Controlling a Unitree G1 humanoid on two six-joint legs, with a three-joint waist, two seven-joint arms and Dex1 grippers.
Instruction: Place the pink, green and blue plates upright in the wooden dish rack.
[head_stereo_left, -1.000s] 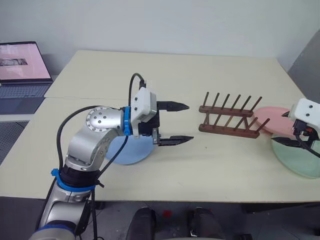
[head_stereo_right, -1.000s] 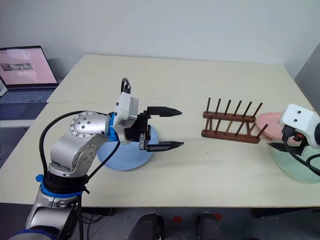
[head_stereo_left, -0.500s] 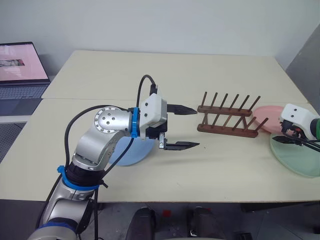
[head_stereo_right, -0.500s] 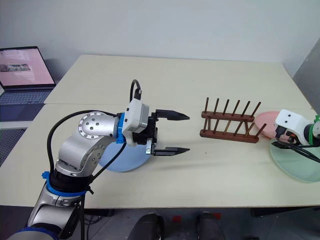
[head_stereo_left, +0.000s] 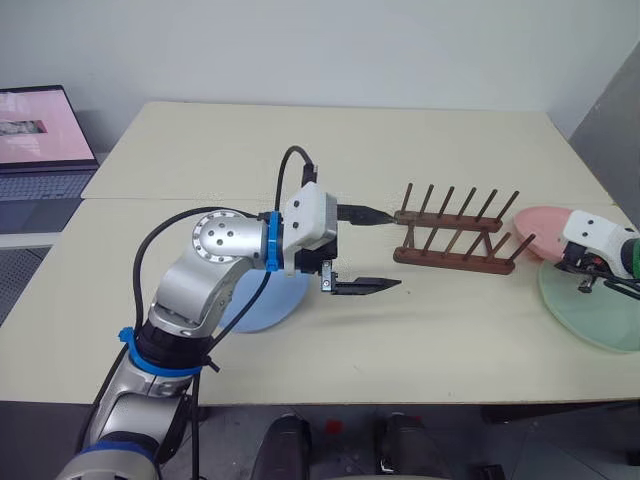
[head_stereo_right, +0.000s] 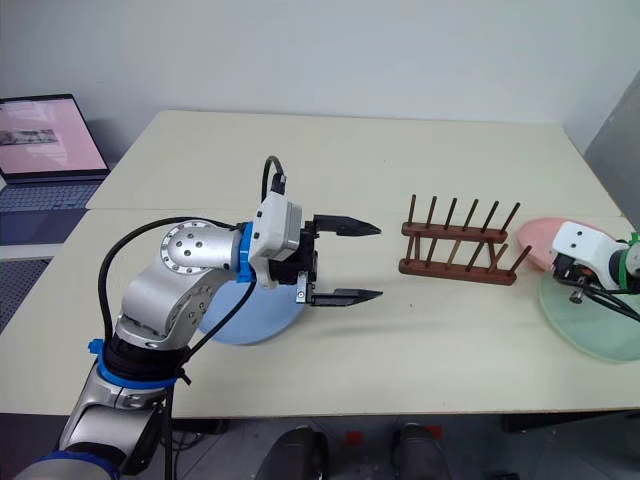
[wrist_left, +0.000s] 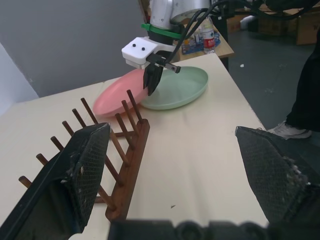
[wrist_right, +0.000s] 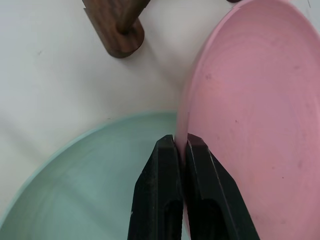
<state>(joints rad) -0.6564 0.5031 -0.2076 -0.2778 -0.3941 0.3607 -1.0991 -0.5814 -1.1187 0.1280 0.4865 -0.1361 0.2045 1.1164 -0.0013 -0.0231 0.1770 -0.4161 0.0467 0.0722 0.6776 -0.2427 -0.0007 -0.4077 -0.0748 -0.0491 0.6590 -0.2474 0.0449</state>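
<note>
Rack (head_stereo_left: 459, 228) stands empty, so I have all three plates left: my right gripper (wrist_right: 180, 150) is pinched on the pink plate (wrist_right: 250, 105) rim over the green plate (head_stereo_right: 590, 325), left gripper (head_stereo_right: 340, 262) wide, empty between the blue plate (head_stereo_right: 245, 318) and the rack

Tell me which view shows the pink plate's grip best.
The right wrist view: the right gripper has its jaws shut on the pink plate's rim, above the green plate. The left wrist view shows this from across the rack; in the eye views the gripper's housing hides much of the plate.
</note>
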